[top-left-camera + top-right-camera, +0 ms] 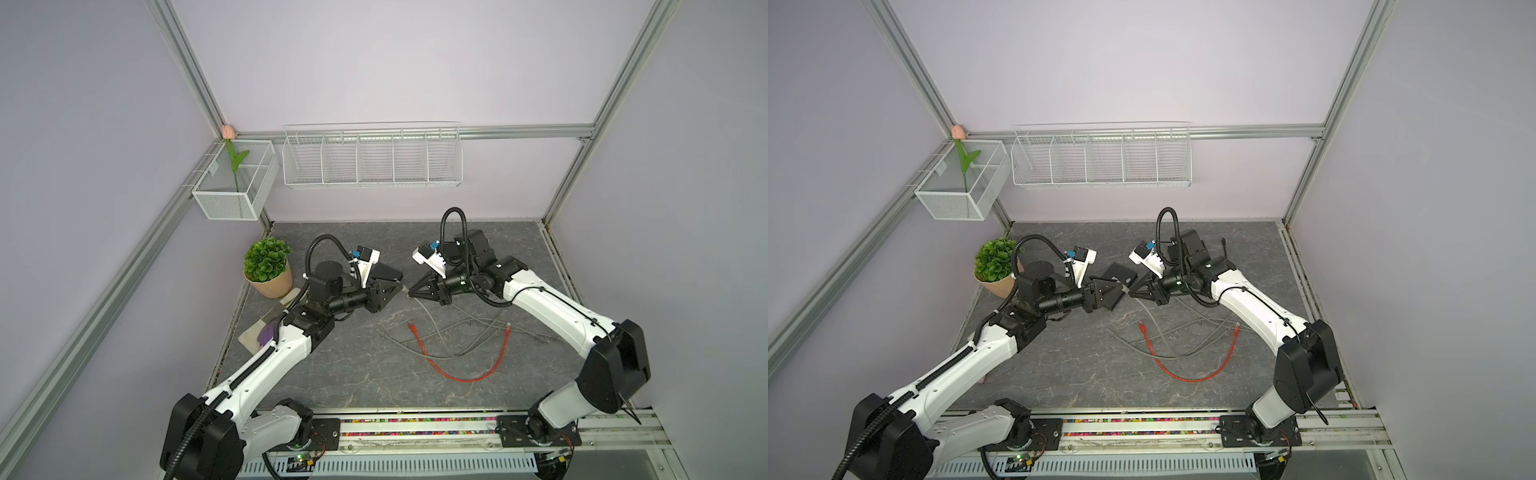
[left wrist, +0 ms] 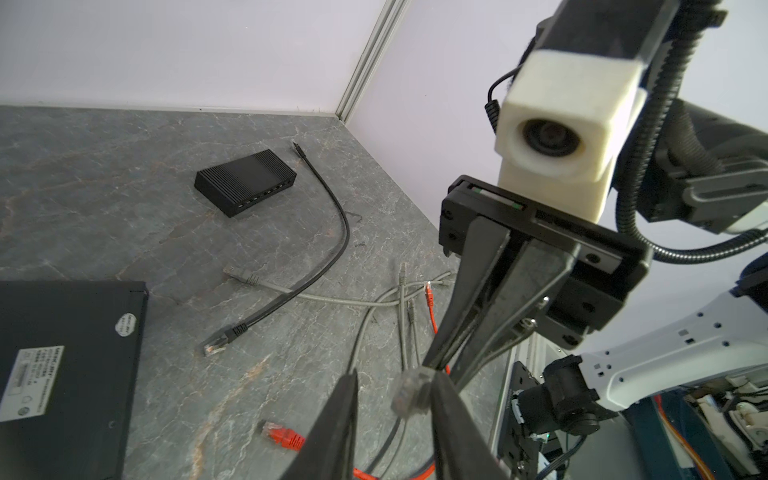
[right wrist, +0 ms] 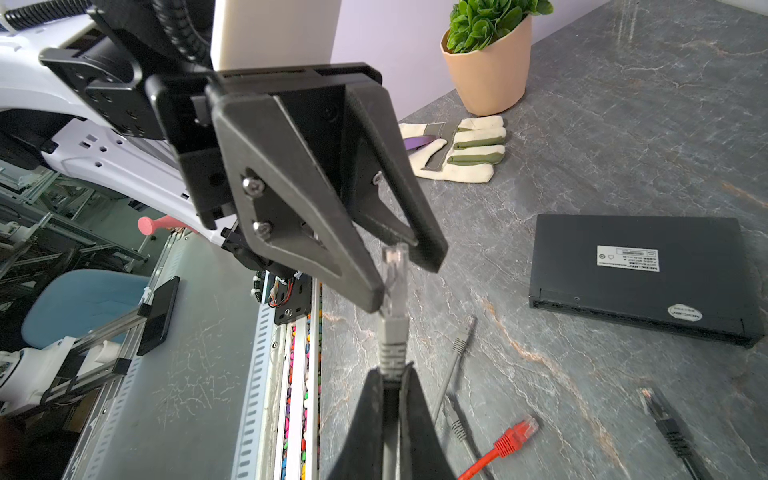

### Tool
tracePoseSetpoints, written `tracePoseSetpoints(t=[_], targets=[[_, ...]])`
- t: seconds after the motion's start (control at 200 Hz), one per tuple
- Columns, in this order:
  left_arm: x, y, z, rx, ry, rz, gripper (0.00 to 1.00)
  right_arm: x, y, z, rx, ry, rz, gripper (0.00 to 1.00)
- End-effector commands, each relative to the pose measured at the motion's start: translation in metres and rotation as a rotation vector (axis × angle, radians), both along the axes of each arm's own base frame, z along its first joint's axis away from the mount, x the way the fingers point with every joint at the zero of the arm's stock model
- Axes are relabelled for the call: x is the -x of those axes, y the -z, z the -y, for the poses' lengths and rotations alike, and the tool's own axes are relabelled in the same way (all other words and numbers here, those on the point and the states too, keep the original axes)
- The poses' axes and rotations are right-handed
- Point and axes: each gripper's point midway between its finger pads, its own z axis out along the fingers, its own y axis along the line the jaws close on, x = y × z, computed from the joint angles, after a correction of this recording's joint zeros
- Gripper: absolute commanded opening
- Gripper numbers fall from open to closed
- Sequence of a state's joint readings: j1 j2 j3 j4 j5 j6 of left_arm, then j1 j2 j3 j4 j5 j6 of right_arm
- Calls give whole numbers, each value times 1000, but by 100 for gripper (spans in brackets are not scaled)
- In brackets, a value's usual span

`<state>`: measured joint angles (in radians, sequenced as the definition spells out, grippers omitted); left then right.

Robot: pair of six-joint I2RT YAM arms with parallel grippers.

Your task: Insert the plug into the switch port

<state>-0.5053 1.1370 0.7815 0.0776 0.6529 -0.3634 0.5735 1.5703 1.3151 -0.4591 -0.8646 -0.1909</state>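
Grey cable point(image 3: 392, 340) is pinched in the right gripper point(image 3: 392, 372), jaws shut just behind the boot. Its clear plug point(image 3: 395, 266) sticks out past the fingertips, off the table point(image 1: 353, 374). Left gripper point(image 2: 395, 382) straddles that plug with jaws apart, one finger touching and a gap on the other side, so no grip yet. Reads as a handover.

Black switch point(image 3: 640, 274) lies flat nearby, with nothing plugged in that I can see. A smaller black box point(image 2: 245, 180) sits further back.

Left to do: regrasp, align, insert. Red cable point(image 3: 509, 442) lies loose on the table.
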Motion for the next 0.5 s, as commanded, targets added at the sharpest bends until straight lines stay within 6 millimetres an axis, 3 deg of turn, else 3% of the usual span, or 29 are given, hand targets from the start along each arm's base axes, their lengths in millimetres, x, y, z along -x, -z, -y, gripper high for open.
tracePoseSetpoints(t=[0.0,0.495], targets=[[1,-7,2,17,10,14,25,6,-1,-5,-6,-40,-4,7],[2,-9,6,45,32,12,0,2,4,-2,78,19,53,15]])
